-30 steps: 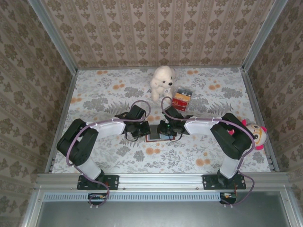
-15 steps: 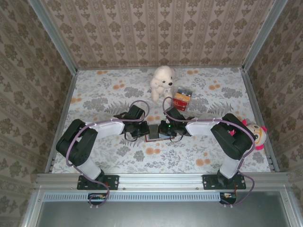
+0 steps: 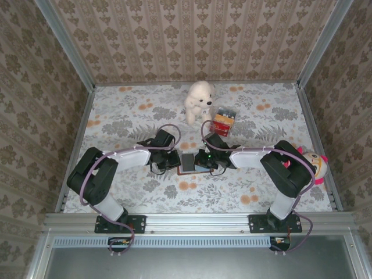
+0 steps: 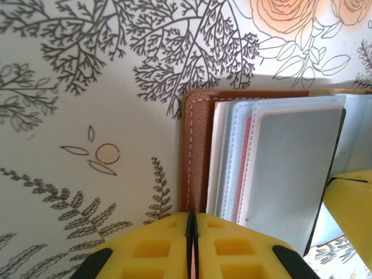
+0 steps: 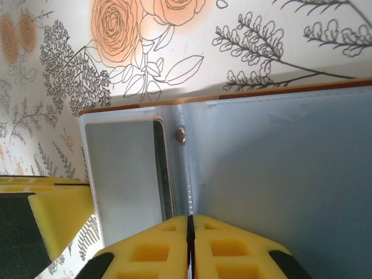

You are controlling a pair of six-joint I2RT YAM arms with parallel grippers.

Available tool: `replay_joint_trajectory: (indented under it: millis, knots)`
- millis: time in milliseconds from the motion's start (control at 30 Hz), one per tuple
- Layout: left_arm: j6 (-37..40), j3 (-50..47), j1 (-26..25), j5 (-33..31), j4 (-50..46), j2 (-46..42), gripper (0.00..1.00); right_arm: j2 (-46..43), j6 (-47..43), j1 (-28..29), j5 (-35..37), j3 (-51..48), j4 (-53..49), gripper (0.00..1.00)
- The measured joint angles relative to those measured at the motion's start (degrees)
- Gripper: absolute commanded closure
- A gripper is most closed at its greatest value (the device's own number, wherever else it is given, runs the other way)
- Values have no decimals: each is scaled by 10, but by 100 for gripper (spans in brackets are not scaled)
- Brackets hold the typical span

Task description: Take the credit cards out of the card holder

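The open wallet [image 3: 188, 162] lies at the centre of the table [image 3: 116, 116]. The left gripper [image 4: 192, 225] is at its 9 o'clock and the right gripper [image 5: 190, 228] over its middle, by the fold. Both have their pads pressed together; whether they pinch it I cannot tell. A red card [image 4: 247, 145] sits in a pocket.

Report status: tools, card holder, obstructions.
Left tool shut at left edge of the open card holder, right tool shut over its middle by the fold. Credit cards not yet out, red edge in pocket. Plush toy, striped box stand apart behind.
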Motion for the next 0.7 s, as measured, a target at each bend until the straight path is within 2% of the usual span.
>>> replay_joint_trajectory:
  millis: [333, 700]
  knots:
    - [24, 13, 0, 5, -20, -64, 88, -30, 0, -22, -32, -17, 13, 83]
    - [26, 43, -1, 37, 6, -5, 92, -16, -3, -28, -66, -17, 6, 83]
